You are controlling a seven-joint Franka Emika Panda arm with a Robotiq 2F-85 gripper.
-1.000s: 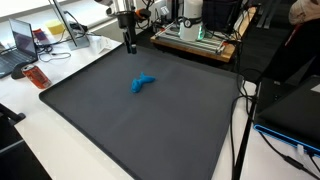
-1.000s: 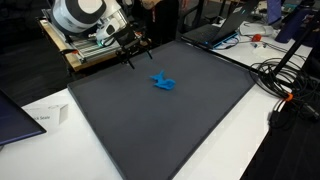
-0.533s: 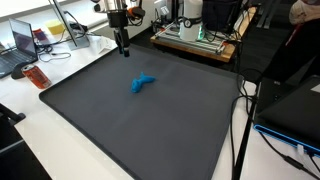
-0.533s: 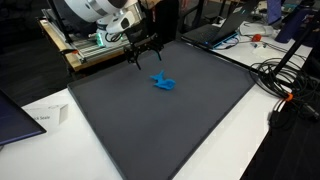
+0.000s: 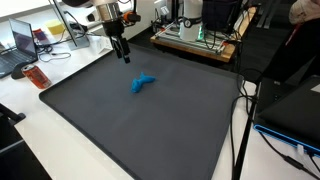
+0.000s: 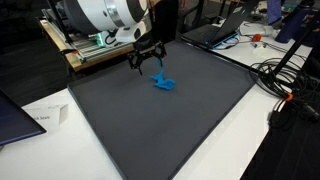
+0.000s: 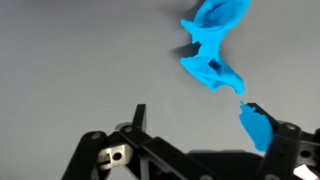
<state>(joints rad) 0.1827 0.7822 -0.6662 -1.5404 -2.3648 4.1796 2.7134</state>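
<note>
**Lining up over the blue piece**

Claw (image 6: 146, 66) spread wide and empty, hovering low over the dark mat (image 5: 150, 135), just beside the crumpled blue object (image 5: 143, 83) — lying flat on the mat, somewhat toward the far edge. Judging from the wrist view: best to centre over the thickest fold, set the jaws astride it, then descend slowly — no nudging it sideways.
</note>
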